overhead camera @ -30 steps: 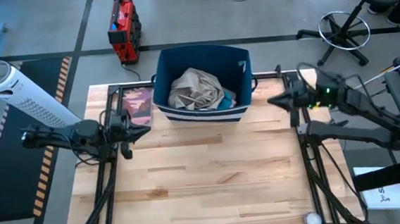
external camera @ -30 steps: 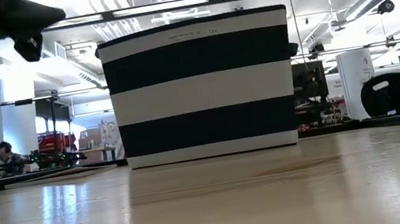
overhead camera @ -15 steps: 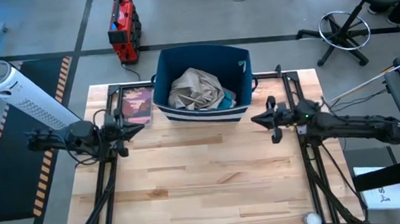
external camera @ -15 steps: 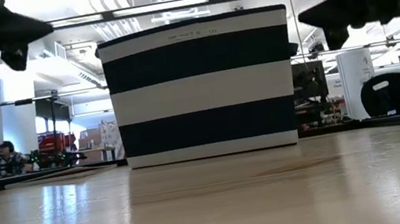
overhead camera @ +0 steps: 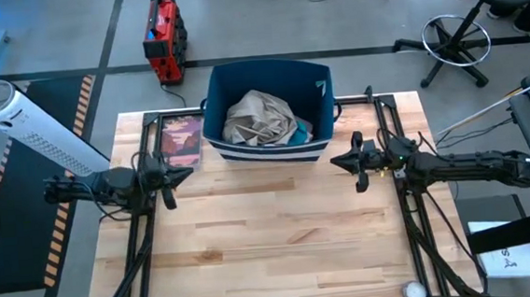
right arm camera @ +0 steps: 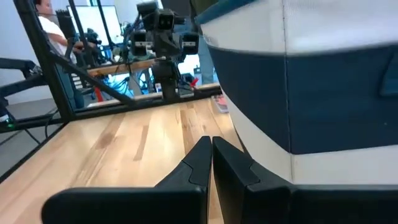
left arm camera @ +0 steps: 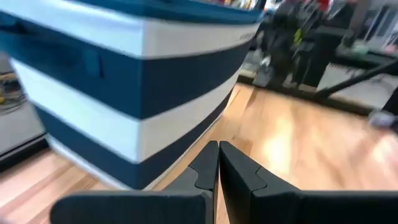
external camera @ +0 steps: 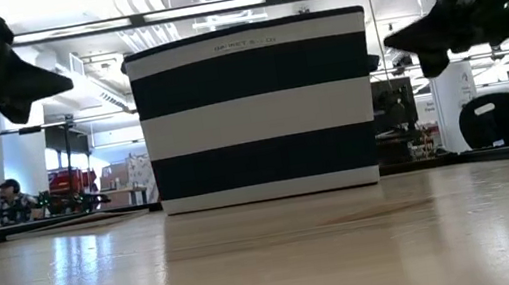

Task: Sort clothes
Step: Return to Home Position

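Note:
A heap of grey-beige cloth (overhead camera: 258, 117) with a bit of teal (overhead camera: 299, 135) lies inside the navy bin with white stripes (overhead camera: 270, 150) at the table's far middle. My left gripper (overhead camera: 190, 171) is shut and empty above the table, left of the bin. My right gripper (overhead camera: 333, 161) is shut and empty, right of the bin's near corner. Both show in the low view, the left gripper (external camera: 64, 82) and the right gripper (external camera: 391, 41), held above the table. Other garments are out of view.
A flat pink-covered book (overhead camera: 181, 139) lies on the table left of the bin. Black frame rails (overhead camera: 140, 232) run along both table sides. The near half of the wooden table (overhead camera: 272, 251) is bare. A red case (overhead camera: 163, 39) and a chair stand on the floor beyond.
My right gripper has come down and toward the near edge, from beside the bin's right side to its near right corner, the arm swinging low. My left gripper has dipped a little and stays left of the bin. The clothes have not moved.

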Robot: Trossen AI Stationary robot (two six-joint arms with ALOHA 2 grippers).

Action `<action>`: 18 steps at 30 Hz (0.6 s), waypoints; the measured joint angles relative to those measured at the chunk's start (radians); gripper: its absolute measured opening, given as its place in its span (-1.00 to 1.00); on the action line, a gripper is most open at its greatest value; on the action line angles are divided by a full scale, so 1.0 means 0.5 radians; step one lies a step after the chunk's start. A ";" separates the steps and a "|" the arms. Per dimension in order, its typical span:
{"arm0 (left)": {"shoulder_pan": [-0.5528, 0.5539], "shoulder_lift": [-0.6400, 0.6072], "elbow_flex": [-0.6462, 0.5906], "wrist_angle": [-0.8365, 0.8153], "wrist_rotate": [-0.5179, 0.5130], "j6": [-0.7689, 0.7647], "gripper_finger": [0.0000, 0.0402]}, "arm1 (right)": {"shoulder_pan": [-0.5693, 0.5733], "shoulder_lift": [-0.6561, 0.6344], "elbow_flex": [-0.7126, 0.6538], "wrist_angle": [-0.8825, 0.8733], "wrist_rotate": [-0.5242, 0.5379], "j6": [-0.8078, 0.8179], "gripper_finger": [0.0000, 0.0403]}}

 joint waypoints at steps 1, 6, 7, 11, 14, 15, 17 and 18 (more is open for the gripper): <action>0.000 0.000 0.013 -0.046 -0.016 0.002 -1.00 | 0.000 -0.050 0.001 0.002 0.000 -0.001 -1.00; 0.001 0.000 0.085 -0.146 -0.023 -0.004 -1.00 | 0.000 -0.401 0.001 -0.447 0.012 0.000 -1.00; 0.001 0.000 0.088 -0.151 -0.019 -0.005 -1.00 | 0.000 -0.483 0.001 -0.553 0.032 0.003 -1.00; -0.002 0.000 0.082 -0.155 -0.017 -0.049 -1.00 | 0.000 -0.848 0.000 -0.860 0.094 -0.007 -1.00; -0.002 0.000 0.009 -0.112 -0.005 -0.104 -1.00 | 0.000 -1.093 0.001 -1.076 0.143 -0.027 -1.00; -0.002 0.000 -0.034 -0.066 0.000 -0.111 -1.00 | 0.000 -1.127 -0.001 -1.127 0.149 -0.030 -1.00; -0.002 0.000 -0.119 0.098 0.053 -0.103 -1.00 | 0.001 -1.116 0.001 -1.126 0.157 -0.027 -1.00; -0.002 0.000 -0.172 0.214 0.078 -0.101 -1.00 | 0.003 -1.108 0.001 -1.131 0.154 -0.034 -1.00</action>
